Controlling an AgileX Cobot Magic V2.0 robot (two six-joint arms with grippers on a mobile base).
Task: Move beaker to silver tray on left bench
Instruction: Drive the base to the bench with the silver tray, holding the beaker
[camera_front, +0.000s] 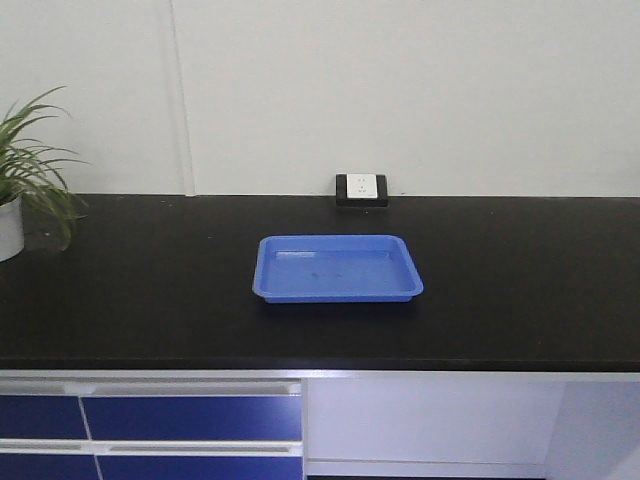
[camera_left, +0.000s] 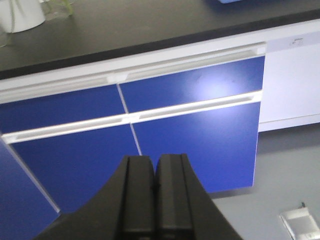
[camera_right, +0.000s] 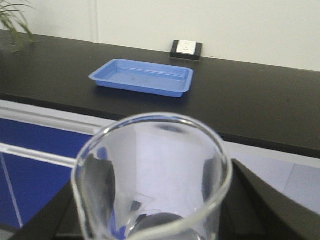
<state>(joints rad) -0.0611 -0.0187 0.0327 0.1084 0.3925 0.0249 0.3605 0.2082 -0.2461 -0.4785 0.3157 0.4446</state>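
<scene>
Beaker (camera_right: 150, 175), pinched upright in the right hand (camera_right: 160, 207) short of the black surface (camera_front: 150, 300) bearing the blue tray (camera_front: 337, 268), wants a level, unhurried carry toward the silver tray, not in view; the left hand (camera_left: 155, 200) is pressed together, empty.

Small clear glass beaker (camera_right: 150, 170): round open rim, thin wall, looks empty. Upright, very close to camera, gripped on both sides by right gripper (camera_right: 157, 220). Seen against white cabinet front (camera_right: 260, 165), below worktop edge.
</scene>
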